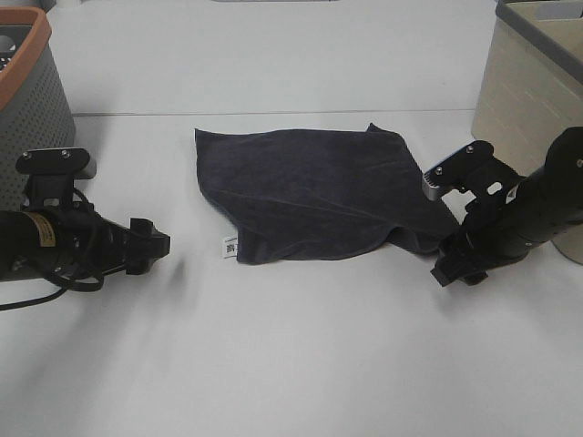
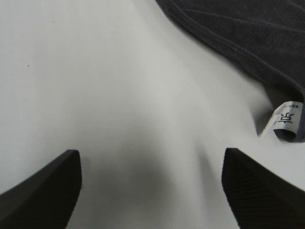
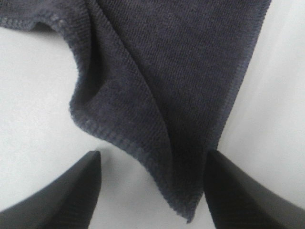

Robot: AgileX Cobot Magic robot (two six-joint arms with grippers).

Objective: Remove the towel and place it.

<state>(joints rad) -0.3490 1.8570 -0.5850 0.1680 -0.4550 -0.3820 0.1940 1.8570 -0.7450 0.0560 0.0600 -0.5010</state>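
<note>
The towel (image 1: 319, 191) lies spread on the white table (image 1: 291, 364), dark charcoal-navy, with a fold along its near edge and a small white label (image 1: 230, 246) at its near left corner. My left gripper (image 1: 159, 246) rests low to the left of it, open, with bare table between its fingers (image 2: 47, 191); the label (image 2: 286, 119) and towel edge (image 2: 238, 33) lie just beyond. My right gripper (image 1: 451, 264) sits at the towel's near right corner, open. In the right wrist view that corner (image 3: 167, 95) lies loose between the wide-apart fingertips (image 3: 238, 191).
A grey perforated basket with an orange rim (image 1: 27, 91) stands at the back left, behind the left arm. A beige basket with a dark rim (image 1: 528, 82) stands at the back right, close behind the right arm.
</note>
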